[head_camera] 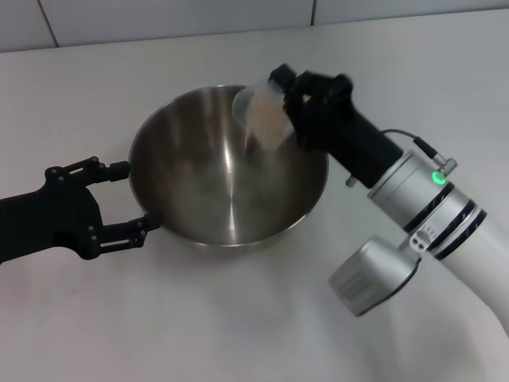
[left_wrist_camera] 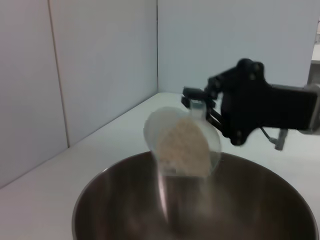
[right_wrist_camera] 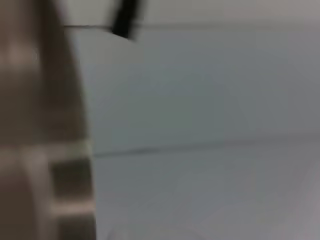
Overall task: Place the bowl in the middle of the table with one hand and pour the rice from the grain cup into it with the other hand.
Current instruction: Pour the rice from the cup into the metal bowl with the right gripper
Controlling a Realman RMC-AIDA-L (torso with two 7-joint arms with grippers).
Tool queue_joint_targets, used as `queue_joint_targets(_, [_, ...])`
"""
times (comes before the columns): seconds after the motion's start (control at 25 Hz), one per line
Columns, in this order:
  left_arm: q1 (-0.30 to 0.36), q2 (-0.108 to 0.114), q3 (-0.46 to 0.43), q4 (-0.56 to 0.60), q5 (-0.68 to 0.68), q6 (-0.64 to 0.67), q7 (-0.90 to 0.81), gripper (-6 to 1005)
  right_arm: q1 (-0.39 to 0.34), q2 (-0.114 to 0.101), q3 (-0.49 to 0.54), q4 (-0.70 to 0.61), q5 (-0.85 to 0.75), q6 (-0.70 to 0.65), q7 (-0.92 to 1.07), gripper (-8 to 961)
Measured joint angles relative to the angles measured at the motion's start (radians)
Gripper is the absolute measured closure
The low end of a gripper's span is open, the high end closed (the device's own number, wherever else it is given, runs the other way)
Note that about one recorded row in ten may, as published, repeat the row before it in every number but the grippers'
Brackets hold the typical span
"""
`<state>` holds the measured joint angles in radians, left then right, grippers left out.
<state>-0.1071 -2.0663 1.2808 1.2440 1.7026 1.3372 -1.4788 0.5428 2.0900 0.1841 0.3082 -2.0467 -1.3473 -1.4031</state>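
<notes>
Right end effector (head_camera: 280,99) is grasping the grain cup (head_camera: 261,115), tipping it mouth-down over the steel bowl (head_camera: 229,167) mid-table (head_camera: 238,318), rice (left_wrist_camera: 182,147) still in the cup; left end effector (head_camera: 135,197) is straddling the bowl's near-left rim, fingers spread.

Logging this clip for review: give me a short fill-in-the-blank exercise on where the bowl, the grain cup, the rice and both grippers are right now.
1. The right gripper holds the grain cup tilted over the ____.
2. The pale grains inside the cup are ____.
3. The left gripper sits at the bowl rim on the robot's ____ side.
4. The bowl rests on the white ____.

Missing words: bowl; rice; left; table
</notes>
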Motion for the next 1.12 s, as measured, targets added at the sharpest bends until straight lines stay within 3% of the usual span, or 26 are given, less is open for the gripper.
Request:
queue_joint_targets(0.2, [-0.001,0.0,0.0,-0.002,0.0,-0.001,-0.001,157,-0.011,0.001,0.008,-0.002,-0.108,-0.037,-0.119,940])
queue_joint_targets(1.12, [-0.014,0.002,-0.003,-0.001,0.0,0.003,-0.003,157,-0.021,0.002,-0.002,0.048,-0.131,0.02,-0.812,939])
